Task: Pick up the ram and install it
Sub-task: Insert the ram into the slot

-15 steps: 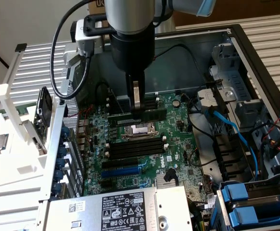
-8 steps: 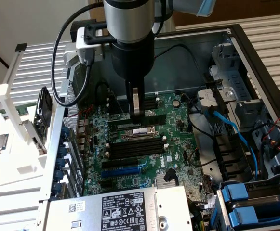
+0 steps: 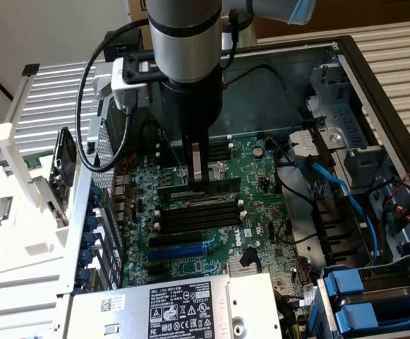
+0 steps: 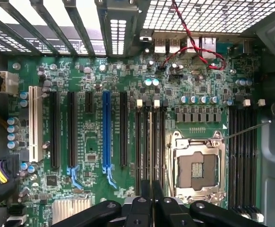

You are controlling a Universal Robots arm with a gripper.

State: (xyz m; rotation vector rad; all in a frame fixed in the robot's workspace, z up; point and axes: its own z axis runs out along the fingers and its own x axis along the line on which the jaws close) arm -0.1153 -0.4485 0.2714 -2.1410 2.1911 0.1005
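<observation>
Nearest in the exterior view, a labelled power supply (image 3: 183, 311) covers the motherboard's (image 3: 261, 176) near edge. Beyond it the gripper (image 3: 197, 173) stands over the black memory slots (image 3: 197, 212), pinched narrow on the ram (image 3: 222, 186). The ram lies lengthwise along the slots, its middle hidden behind the fingers; which slot it meets is unclear

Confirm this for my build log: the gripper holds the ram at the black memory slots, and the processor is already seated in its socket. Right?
One slip: the socket is empty, its contacts bare in the wrist view. The rest stands: the gripper holds the ram at the black memory slots.
</observation>
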